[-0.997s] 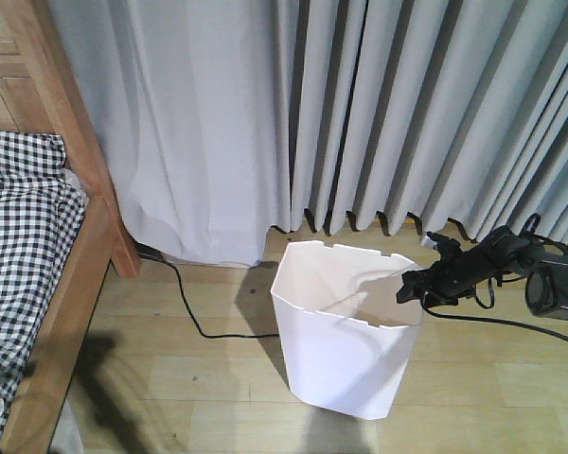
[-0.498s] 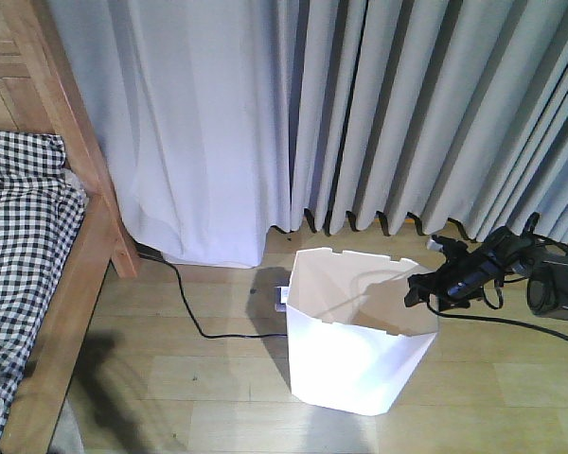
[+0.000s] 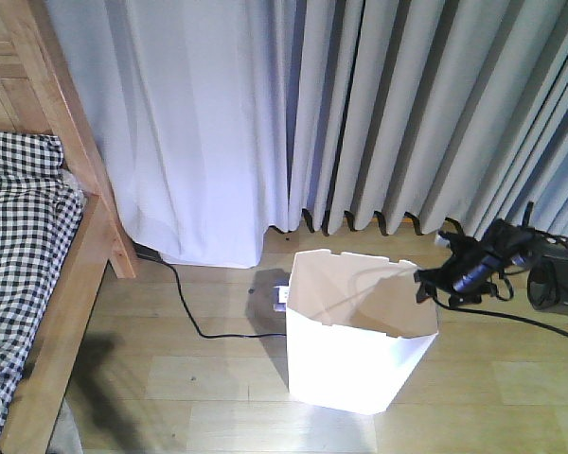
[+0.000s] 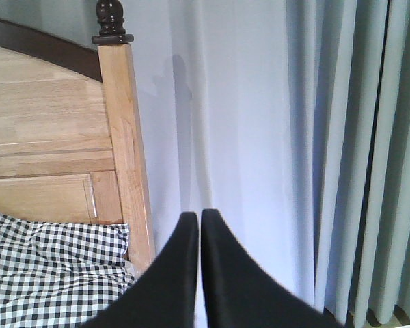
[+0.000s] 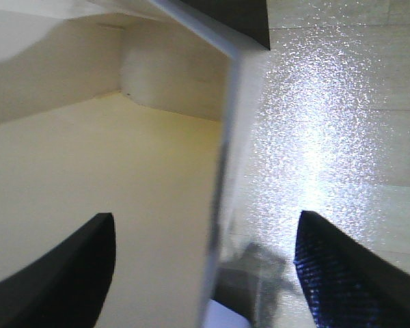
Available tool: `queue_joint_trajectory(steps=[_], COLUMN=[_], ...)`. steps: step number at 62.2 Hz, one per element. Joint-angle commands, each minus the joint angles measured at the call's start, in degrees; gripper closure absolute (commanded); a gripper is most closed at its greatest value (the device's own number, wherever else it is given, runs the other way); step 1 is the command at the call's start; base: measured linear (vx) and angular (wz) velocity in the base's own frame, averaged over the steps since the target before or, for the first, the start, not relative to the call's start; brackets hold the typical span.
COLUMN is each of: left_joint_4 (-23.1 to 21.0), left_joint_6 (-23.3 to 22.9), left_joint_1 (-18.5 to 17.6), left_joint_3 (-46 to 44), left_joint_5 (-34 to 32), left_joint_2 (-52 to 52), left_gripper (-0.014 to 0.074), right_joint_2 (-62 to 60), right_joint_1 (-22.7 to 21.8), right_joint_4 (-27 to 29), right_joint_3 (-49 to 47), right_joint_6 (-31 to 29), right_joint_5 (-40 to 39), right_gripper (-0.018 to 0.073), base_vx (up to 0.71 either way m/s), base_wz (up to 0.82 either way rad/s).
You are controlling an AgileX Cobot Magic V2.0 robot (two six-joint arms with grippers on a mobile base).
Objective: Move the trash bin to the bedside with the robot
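Note:
The white trash bin point(image 3: 355, 355) stands upright on the wooden floor in front of the curtains, its cream inside showing. My right gripper point(image 3: 426, 281) is at its right rim. In the right wrist view the gripper point(image 5: 206, 217) is open, with the bin's thin wall point(image 5: 222, 171) running between the two fingers, one inside and one outside. The bed point(image 3: 71, 303), with its light wooden frame and checked bedding point(image 3: 19, 246), is at the far left, well apart from the bin. My left gripper point(image 4: 199, 220) is shut and empty, facing the bed post point(image 4: 126, 150) and curtain.
Grey curtains point(image 3: 379, 113) hang to the floor behind the bin. A black cable point(image 3: 197, 326) runs across the floor between bed and bin. A small pale object point(image 3: 280, 301) lies behind the bin's left side. A black device point(image 3: 554, 284) with cables sits at the right.
The bin has shifted a little to the right and gone from tilted to upright. My right gripper has moved right with its rim. The left arm has not visibly moved.

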Motion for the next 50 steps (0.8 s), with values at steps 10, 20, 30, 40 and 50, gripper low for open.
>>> queue_joint_trajectory(steps=[10,20,30,40,50], left_joint_4=[-0.5,-0.5,-0.5,-0.5,-0.5], left_joint_6=[-0.8,-0.8,-0.8,-0.8,-0.8], left_joint_1=[-0.4,-0.4,-0.4,-0.4,-0.4], left_joint_3=[0.7,0.7,0.7,0.7,0.7], left_joint_5=[-4.2,-4.2,-4.2,-4.2,-4.2], left_joint_2=[-0.4,-0.4,-0.4,-0.4,-0.4], left_gripper=[0.0603,0.0603,0.0603,0.0603,0.0603], right_joint_2=[-8.9,-10.9,-19.0,-31.3,-45.7], right_joint_1=[0.0,0.0,-0.3,-0.7,-0.5], right_joint_4=[-4.3,-8.9,-10.3,-10.3,-8.6], right_joint_3=[-1.0,0.9,19.0,44.2,62.7], right_joint_6=[3.6,4.9,3.6,0.3,-5.0], right_joint_5=[1.1,0.7,-14.6,-35.7,-46.4], right_gripper=[0.0041,0.0041,0.0041,0.0041,0.0041], base_vx=[0.0,0.0,0.0,0.0,0.0], base_wz=[0.0,-0.01,0.0,0.0,0.0])
